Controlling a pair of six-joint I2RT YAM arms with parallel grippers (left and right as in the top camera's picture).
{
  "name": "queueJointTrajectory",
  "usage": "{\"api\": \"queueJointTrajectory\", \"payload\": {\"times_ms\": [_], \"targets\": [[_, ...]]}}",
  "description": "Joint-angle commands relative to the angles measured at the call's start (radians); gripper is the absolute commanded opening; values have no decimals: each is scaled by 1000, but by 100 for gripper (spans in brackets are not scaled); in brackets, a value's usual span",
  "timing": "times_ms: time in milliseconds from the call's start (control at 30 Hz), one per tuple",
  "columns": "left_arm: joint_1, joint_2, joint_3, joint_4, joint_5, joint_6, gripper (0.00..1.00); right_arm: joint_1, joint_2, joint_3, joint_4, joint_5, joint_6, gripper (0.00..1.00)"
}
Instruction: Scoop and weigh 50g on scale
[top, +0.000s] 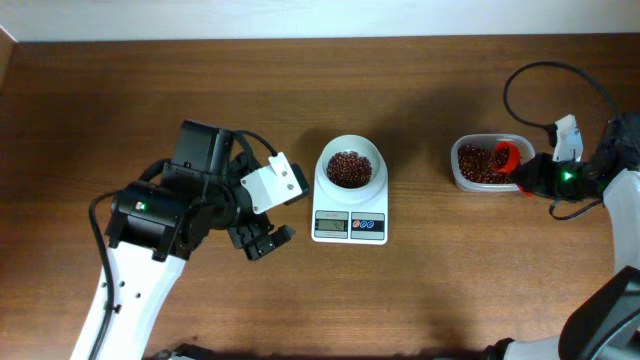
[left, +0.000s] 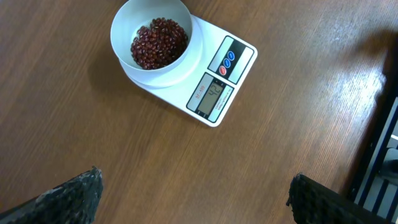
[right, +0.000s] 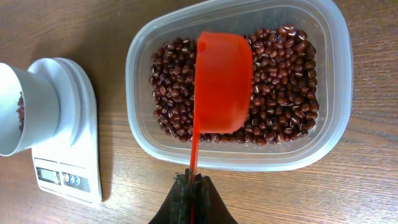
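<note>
The white scale (top: 349, 226) stands mid-table with its round bowl (top: 349, 152) holding a small heap of dark red-brown beans (left: 158, 42). My left gripper (top: 268, 238) hovers left of the scale, open, with nothing between its fingers (left: 74, 196). At the right, my right gripper (right: 194, 180) is shut on the thin handle of an orange-red scoop (right: 222, 81). The scoop's cup sits over the beans (right: 174, 93) in the clear tub (right: 336, 93), and its open mouth shows beans inside. The handle is seen edge-on.
A black cable (top: 540, 75) loops behind the tub near the right arm. In the right wrist view the scale (right: 68, 149) stands to the left of the tub, with bare wood between them. The table's far edge (top: 320, 38) runs along the top.
</note>
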Motion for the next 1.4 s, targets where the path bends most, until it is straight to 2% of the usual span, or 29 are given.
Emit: {"api": "queueJointTrajectory", "payload": {"times_ms": [0, 700, 1033, 1367], "targets": [[5, -3, 16, -2, 14, 20, 99, -3, -19, 0, -7, 8, -22, 4], [5, -3, 16, -2, 14, 20, 99, -4, -19, 0, -7, -13, -18, 4], [5, -3, 16, -2, 14, 20, 99, -5, -19, 0, -6, -127, 8, 4], [5, -3, 16, -6, 14, 20, 99, 19, -20, 1, 2, -341, -6, 4]]}}
